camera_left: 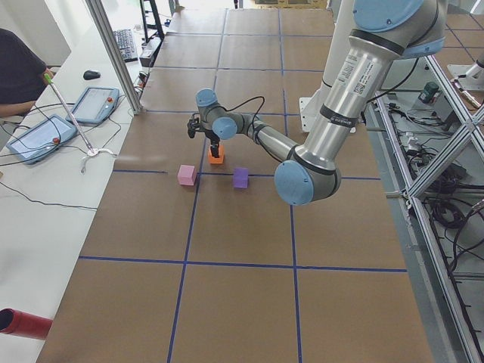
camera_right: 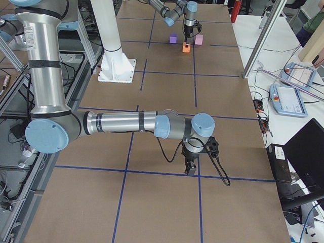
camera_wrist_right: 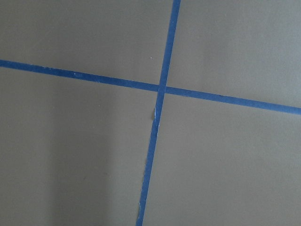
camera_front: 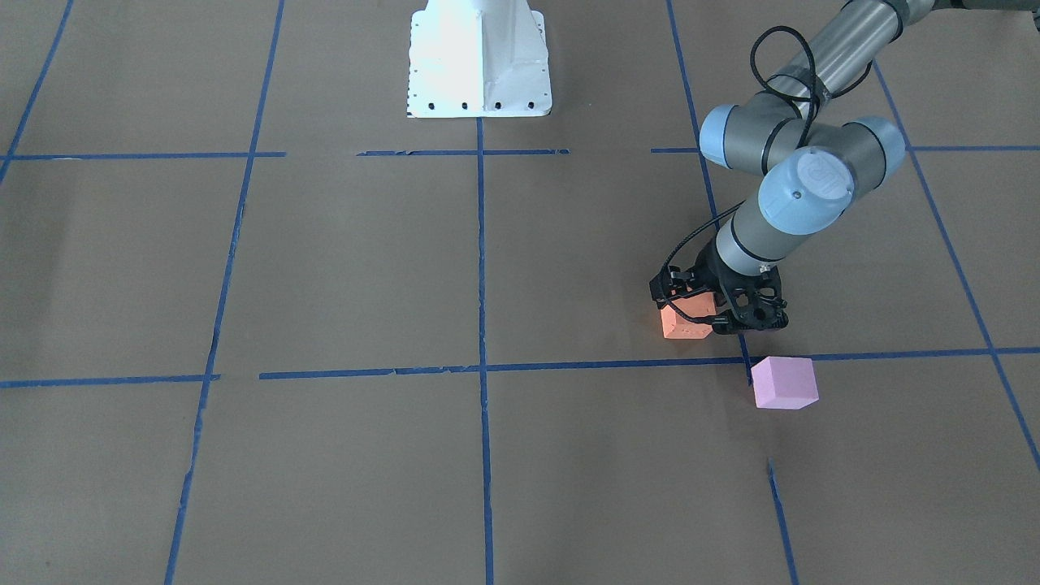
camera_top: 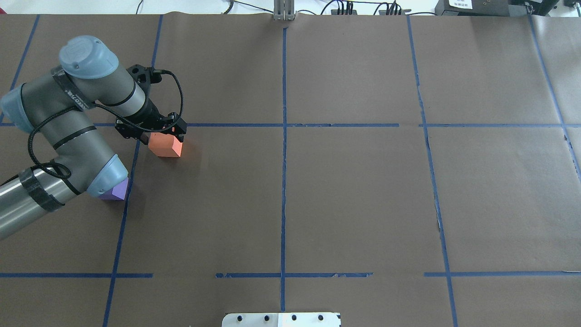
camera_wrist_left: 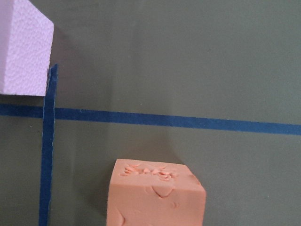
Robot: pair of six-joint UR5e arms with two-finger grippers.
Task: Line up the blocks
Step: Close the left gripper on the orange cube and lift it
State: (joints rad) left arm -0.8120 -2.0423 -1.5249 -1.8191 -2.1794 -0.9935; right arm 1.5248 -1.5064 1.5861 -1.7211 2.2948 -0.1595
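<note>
Orange block (camera_top: 165,146), one of three foam cubes to be set in a row, sits on the brown worktop (camera_top: 354,200) just beside the blue tape crossing (camera_front: 746,359). It is on the robot's side of the crossing and toward the robot's right. The left tool (camera_front: 695,310) stands upright over it with fingers wide open just above its top. They do not grip the foam.

The pink block (camera_front: 784,383) touches the opposite corner of the crossing, on the operators' side. The violet block (camera_left: 240,178) lies farther from the crossing on the robot's side, half hidden under the left arm (camera_top: 77,131) in the overhead view. Those two appear to lie along one tape line, so the step in hand is probably to bring the orange block into line with them.

Doing that well calls for a square, centred hold on the soft foam and a lift just high enough to clear the worktop. The placement should match the neighbours' spacing without nudging the pink block.

As a cube, the orange block has no long axis. It stands flat with its dented face up, its sides close to parallel with the tape.

The right tool (camera_right: 191,166) hangs low over the worktop, well apart from that crossing, and how far it is open cannot be judged.
</note>
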